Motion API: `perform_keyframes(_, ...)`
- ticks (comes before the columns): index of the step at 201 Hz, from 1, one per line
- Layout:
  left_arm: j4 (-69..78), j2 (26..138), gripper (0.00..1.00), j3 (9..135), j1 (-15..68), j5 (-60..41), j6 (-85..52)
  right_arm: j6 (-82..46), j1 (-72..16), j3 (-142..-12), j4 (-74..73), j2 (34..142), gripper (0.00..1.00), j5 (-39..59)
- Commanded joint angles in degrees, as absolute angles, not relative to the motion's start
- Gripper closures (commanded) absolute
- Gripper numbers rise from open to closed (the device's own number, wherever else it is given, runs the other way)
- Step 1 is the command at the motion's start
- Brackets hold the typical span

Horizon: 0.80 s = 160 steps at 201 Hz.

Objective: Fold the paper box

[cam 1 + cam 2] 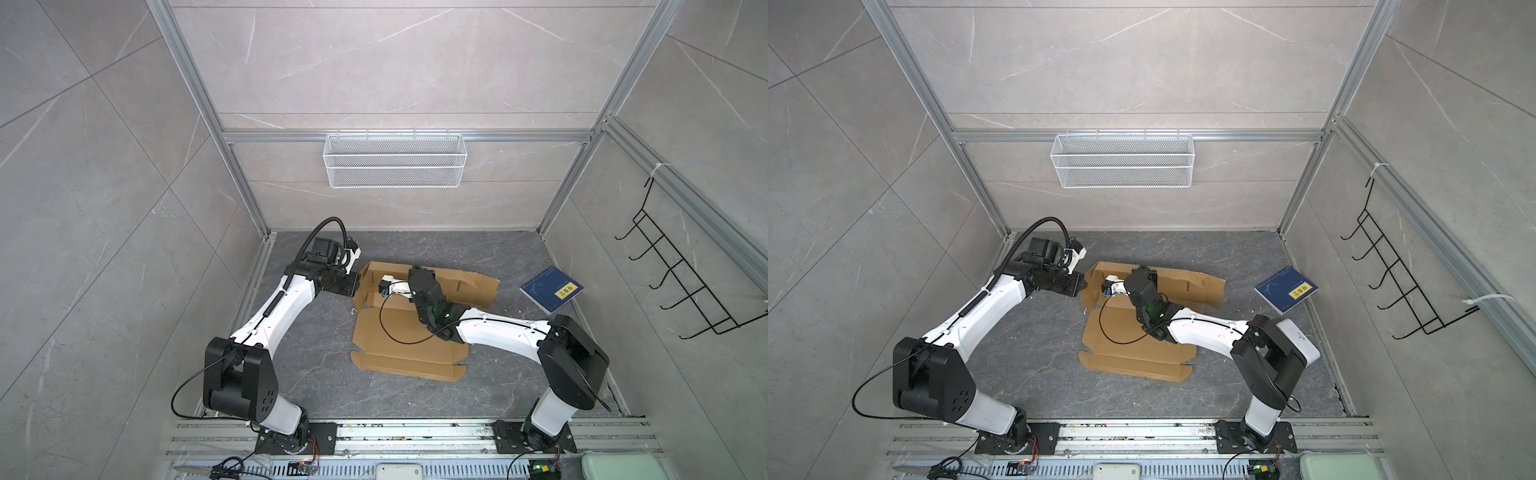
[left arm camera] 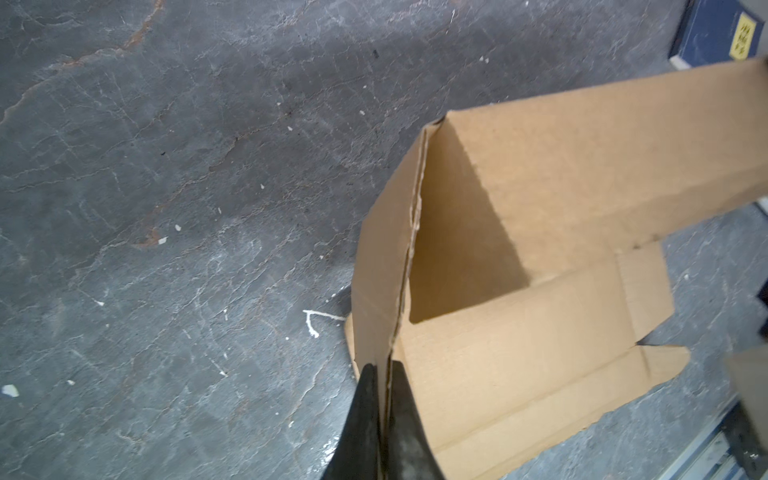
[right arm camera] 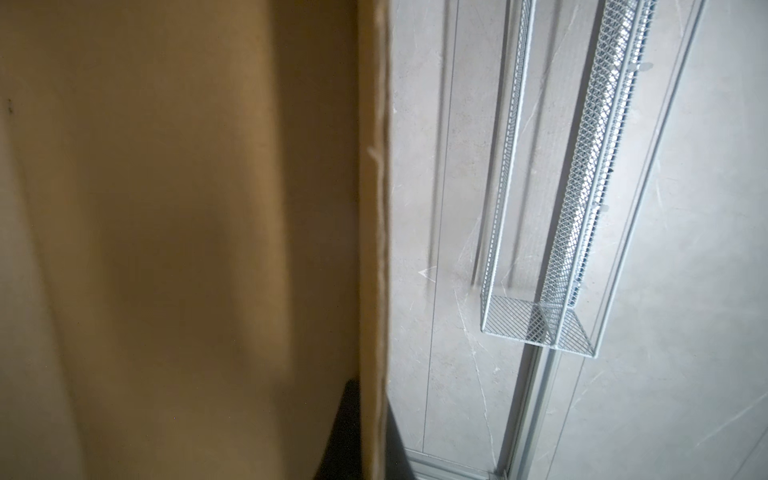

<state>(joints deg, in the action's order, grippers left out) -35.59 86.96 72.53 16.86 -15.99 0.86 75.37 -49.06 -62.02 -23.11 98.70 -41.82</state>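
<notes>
The dark grey marbled worktop [image 1: 307,374] is bounded by aluminium frame rails [image 1: 251,291] on its left, back and right edges, and by the slotted rail carrying the two arm bases along the front. The paper box [image 1: 399,345] sits near the middle, a brown corrugated sheet partly raised. Its near panel and front flap lie flat on the worktop, while the far panel and the left side flap stand up. Bare worktop lies open to the left of the box, in front of it up to the front rail, and behind it up to the back wall. On the right, a strip of bare surface separates the box from a dark blue book [image 1: 550,289] with a yellow label, which lies close to the right rail. The left tool [image 1: 356,287] meets the box at its far left corner, and in the left wrist view its two black fingers [image 2: 365,415] are clamped together on the edge of the upright side flap. The right tool [image 1: 417,272] reaches over the flat panel to the far wall, and in the right wrist view its fingers [image 3: 345,419] pinch that wall's cardboard edge between them. A white wire basket [image 1: 395,160] hangs on the back wall, well above the box.
</notes>
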Motion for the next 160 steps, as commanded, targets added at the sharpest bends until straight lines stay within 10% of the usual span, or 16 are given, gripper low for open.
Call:
perform_keyframes(1, -34.46, 84.72, 0.96, 72.91, 17.75, -17.31, -3.85, 76.32, -49.73, -60.32, -30.11, 99.56, 1.00, -44.96)
perform_keyframes(160, -21.48, 77.61, 0.96, 58.33, 20.59, -14.47, -16.03, 86.20, -51.99, -51.20, -56.81, 104.78, 0.92, -48.71)
